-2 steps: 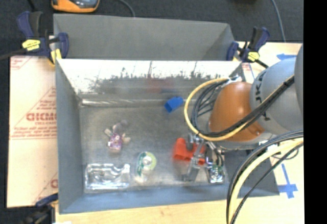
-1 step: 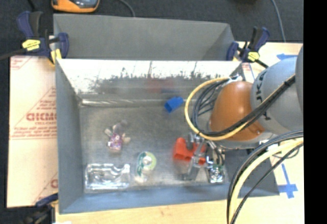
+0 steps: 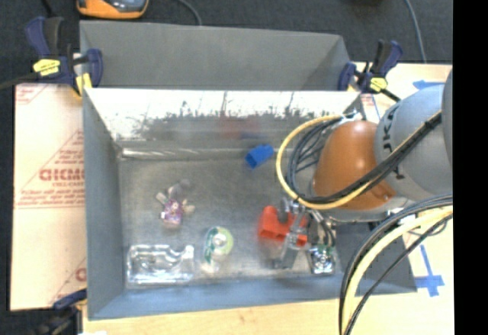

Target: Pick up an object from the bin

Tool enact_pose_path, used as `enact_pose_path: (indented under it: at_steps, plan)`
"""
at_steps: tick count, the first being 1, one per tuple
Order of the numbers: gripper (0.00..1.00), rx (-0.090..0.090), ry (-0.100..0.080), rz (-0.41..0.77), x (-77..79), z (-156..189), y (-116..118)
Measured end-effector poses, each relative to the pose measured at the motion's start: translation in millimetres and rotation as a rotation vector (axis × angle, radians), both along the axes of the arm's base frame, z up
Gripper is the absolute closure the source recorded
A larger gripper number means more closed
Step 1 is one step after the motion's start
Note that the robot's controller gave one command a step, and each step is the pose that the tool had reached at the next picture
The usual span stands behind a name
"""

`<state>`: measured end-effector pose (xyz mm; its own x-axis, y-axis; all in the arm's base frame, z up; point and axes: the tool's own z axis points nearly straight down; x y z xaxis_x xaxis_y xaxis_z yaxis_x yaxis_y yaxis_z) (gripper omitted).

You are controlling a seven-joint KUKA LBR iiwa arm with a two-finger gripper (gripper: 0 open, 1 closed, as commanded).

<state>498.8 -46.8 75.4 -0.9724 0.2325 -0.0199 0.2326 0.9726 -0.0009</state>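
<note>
- Red plastic piece point(image 3: 268, 225) lies in the near right part of the bin point(image 3: 101, 196), low on the floor. It sits against the left side of the pincer point(image 3: 296, 242), and some red also shows under the pincer.
- From this angle you cannot tell whether the pincer is wide or narrow, or whether it has the red piece at all. Treat the grip as unproven.
- Also near you on the right, a small green-and-white thing point(image 3: 322, 261) sits just beside the pincer, close to the front wall.
- Along the front wall to the left lie a clear packet point(image 3: 158, 262) and, just beside it, a round green-and-white thing point(image 3: 217, 243). Both are well apart from the pincer.
- Further in on the left is a small pink-and-purple thing point(image 3: 174, 208).
- Furthest back, near the rear wall, is a blue piece point(image 3: 259, 156), just beside the arm's orange cover point(image 3: 347, 165).
- Risks, as I judge them:
  - If the red piece is mostly to one side of the pincer, closing may push it away instead of clamping it.
  - A hold on one corner could let it slip out as you lift.
  - The small green-and-white thing is close enough to be dragged along or caught too.
  - The cables hang close to the right wall, so watch for a snag on the way up.
- Count: one red piece, one blue piece, one pink-and-purple thing, one round green-and-white thing, one small green-and-white thing and one clear packet. That makes six loose things.
</note>
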Motion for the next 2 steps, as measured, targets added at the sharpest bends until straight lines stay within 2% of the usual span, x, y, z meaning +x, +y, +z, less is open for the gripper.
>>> enact_pose_path:
  at_steps: [1, 2]
  plan:
    - [0.0, -0.001, -0.002, 0.003, 0.9, 0.6, -0.6]
    - [1.0, -0.003, -0.017, 0.003, 5.7, 4.7, -1.7]
